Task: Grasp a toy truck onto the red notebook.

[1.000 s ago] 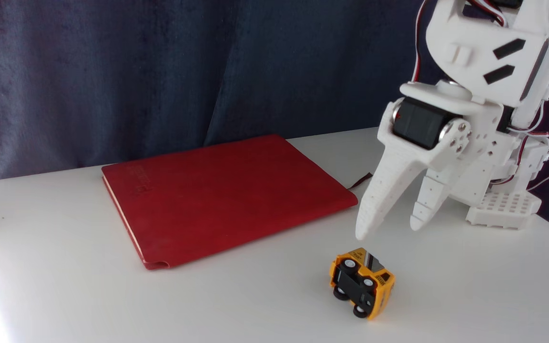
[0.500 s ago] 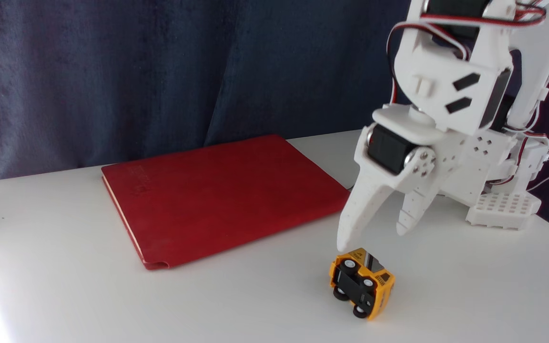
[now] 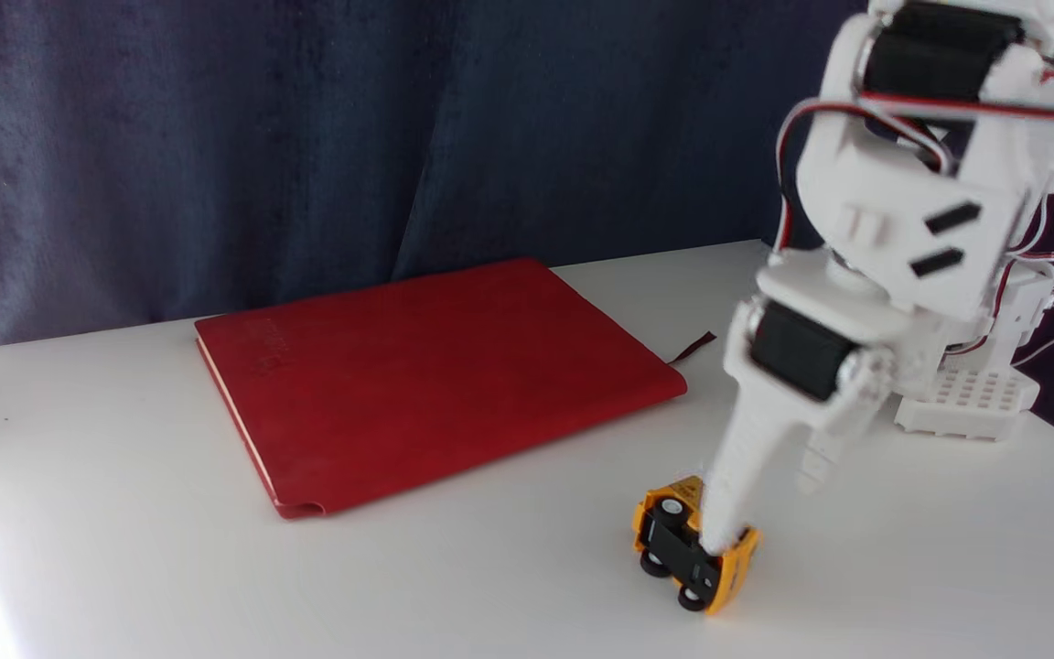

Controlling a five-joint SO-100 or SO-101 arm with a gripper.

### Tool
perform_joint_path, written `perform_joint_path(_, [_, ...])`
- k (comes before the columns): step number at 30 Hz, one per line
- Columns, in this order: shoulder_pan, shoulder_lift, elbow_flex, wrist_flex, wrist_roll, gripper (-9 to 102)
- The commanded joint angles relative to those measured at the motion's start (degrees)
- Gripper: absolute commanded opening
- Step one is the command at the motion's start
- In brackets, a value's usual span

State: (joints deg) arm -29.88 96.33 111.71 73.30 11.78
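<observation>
Part-open claw nears the toy truck, tipped on its side.

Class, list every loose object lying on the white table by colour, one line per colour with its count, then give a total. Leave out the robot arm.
Red: 1, the red notebook, lying flat.
Orange-yellow: 1, the toy truck, tipped on its side with its wheels showing.
Total: 2
</observation>
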Motion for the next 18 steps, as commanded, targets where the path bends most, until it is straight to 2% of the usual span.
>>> perform_joint_path(1, [0.18,-1.85,-3.60,-0.53,-0.35,28])
perform_joint_path(7, [0.18,-6.33,-6.06,-0.44,-3.08,30])
perform_joint_path(18, [7.47,-7.65,-9.76,0.53,-6.42,29])
